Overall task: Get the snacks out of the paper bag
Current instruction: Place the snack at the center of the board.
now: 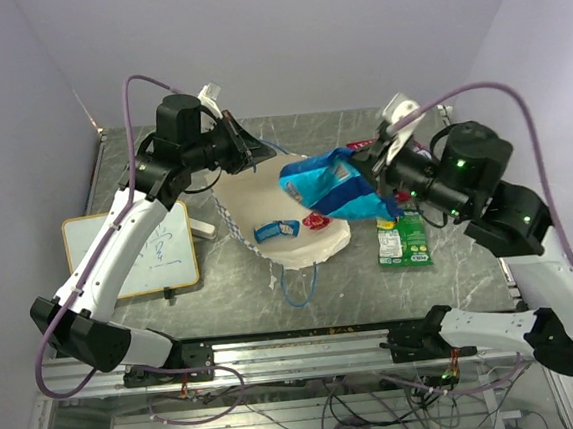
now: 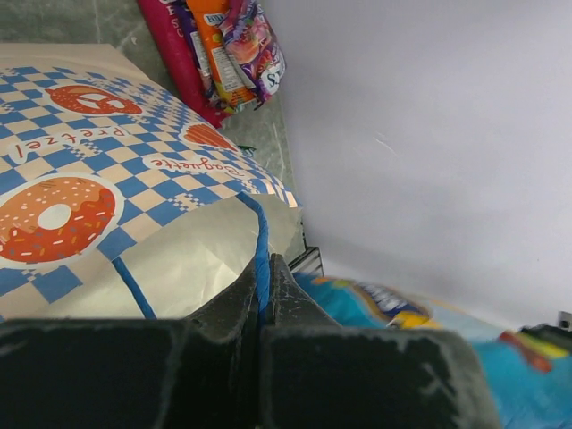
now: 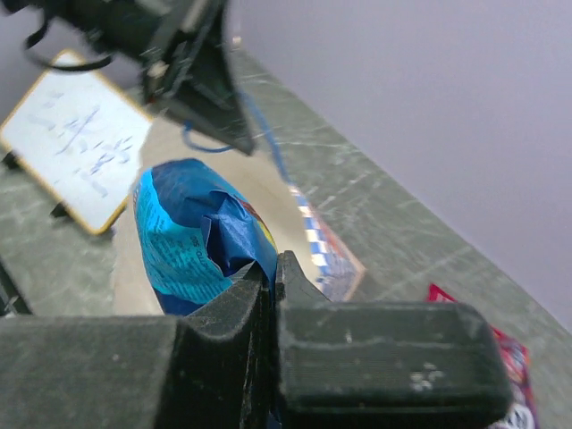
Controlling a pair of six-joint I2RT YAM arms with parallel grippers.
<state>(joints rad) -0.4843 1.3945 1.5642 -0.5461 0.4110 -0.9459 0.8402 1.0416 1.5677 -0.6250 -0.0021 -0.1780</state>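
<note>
The paper bag (image 1: 299, 241) lies on the table with its cream inside showing; the left wrist view shows its checked outside (image 2: 89, 161). My left gripper (image 1: 252, 149) (image 2: 265, 268) is shut on the bag's blue cord handle (image 2: 260, 241) and holds that edge up. My right gripper (image 1: 375, 170) (image 3: 275, 264) is shut on a large blue snack packet (image 1: 326, 185) (image 3: 188, 228) and holds it above the bag's mouth. A small blue packet (image 1: 276, 230) and a small red packet (image 1: 315, 220) lie on the cream paper. A green packet (image 1: 402, 240) lies on the table to the right.
A white writing board (image 1: 134, 253) (image 3: 76, 152) lies at the left. Magenta and orange packets (image 2: 219, 49) lie to the right of the bag, towards the back of the table. A red packet (image 3: 509, 357) lies by my right gripper. The bag's other cord handle (image 1: 299, 286) hangs towards the near rail.
</note>
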